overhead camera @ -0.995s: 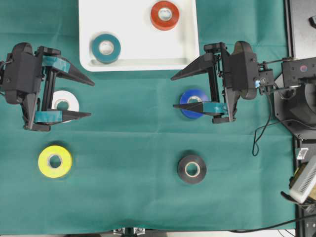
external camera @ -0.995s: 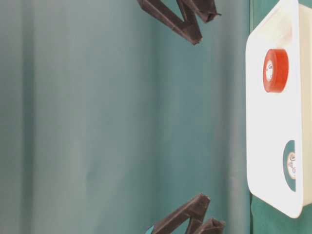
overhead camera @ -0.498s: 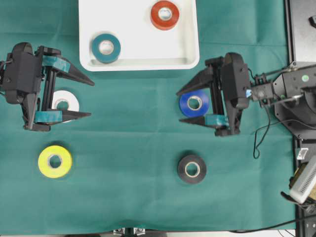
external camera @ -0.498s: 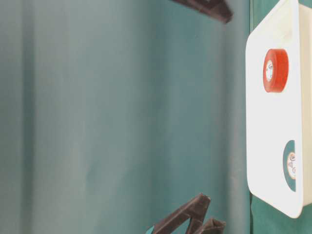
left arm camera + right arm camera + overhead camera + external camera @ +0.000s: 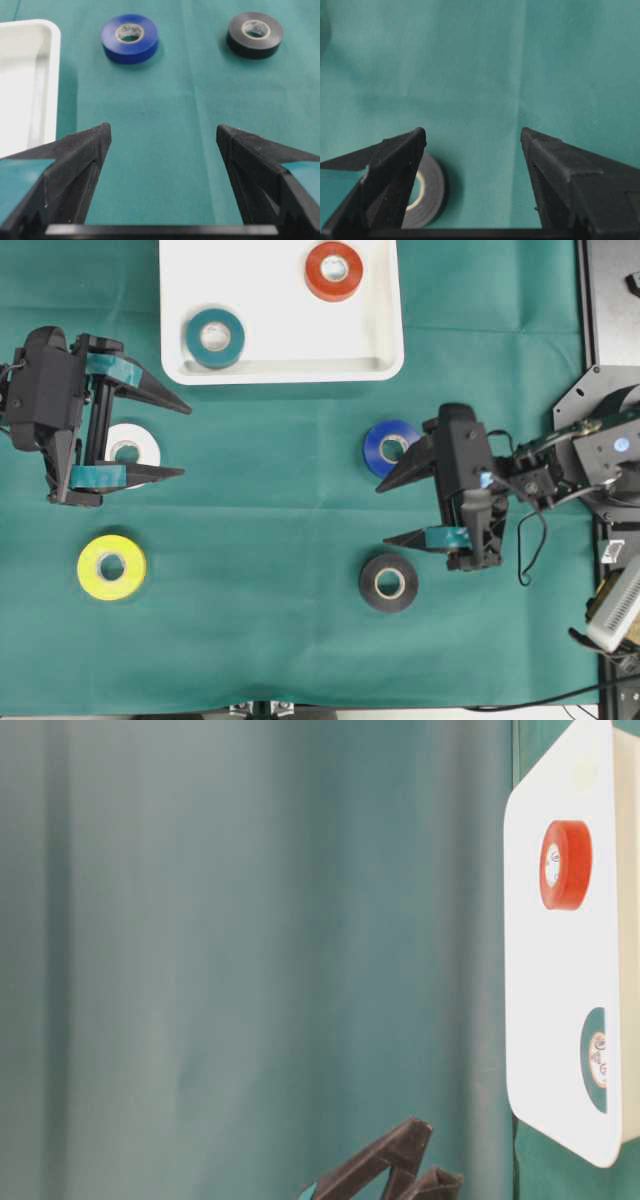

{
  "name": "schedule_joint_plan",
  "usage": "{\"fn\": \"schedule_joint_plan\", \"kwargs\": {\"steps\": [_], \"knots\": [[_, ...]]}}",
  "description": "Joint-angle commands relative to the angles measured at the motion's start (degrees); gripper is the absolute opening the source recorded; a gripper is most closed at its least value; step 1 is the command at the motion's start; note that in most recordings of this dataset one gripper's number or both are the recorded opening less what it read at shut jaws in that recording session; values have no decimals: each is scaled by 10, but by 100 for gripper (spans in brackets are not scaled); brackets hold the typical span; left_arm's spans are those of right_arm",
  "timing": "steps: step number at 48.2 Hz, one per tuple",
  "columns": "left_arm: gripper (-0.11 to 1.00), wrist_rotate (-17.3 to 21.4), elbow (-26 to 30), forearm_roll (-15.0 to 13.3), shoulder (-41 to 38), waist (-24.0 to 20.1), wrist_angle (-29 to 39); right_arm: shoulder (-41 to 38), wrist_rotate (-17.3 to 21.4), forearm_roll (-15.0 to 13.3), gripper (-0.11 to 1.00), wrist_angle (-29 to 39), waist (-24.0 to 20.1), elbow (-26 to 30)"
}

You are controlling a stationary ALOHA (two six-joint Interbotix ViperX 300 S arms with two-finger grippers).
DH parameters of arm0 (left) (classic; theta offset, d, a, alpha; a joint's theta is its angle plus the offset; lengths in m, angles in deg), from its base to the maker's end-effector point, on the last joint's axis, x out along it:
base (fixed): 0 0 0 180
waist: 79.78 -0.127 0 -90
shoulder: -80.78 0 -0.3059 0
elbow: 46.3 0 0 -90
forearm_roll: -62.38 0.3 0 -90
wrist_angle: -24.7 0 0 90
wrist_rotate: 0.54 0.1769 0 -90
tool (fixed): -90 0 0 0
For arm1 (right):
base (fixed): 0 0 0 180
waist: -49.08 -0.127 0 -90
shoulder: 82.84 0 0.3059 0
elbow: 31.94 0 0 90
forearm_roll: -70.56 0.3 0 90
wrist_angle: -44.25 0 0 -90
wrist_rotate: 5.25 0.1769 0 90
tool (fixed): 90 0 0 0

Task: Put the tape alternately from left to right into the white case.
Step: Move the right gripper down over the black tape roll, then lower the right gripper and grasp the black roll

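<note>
The white case lies at the back of the green cloth and holds a teal tape roll and a red one. On the cloth lie a white roll, a yellow roll, a blue roll and a black roll. My left gripper is open, empty, and hangs over the white roll, which its arm partly hides. My right gripper is open and empty between the blue and black rolls. In the right wrist view the black roll peeks out behind the left finger.
The left wrist view looks across to the blue roll, the black roll and the case's corner. The right arm's base and cables stand past the cloth's right edge. The table-level view shows the case with both rolls.
My right gripper has swung away from the blue roll toward the front, closer to the black roll, still open. The blue roll stayed put. The left arm has not moved.
</note>
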Motion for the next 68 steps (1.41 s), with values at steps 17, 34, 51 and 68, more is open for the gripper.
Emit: {"fn": "schedule_joint_plan", "kwargs": {"steps": [17, 34, 51, 68], "knots": [[81, -1, 6, -1, 4, 2, -4, -105, 23, 7, 81, 98, -54, 89], [81, 0, 5, -1, 4, 1, 2, -155, 91, 4, 81, 134, -86, 108], [81, -1, 5, -1, 4, 1, 4, -185, 131, 4, 81, 137, -93, 110], [81, -2, 3, -1, 4, 1, 5, -200, 133, 4, 81, 134, -93, 107]]}}
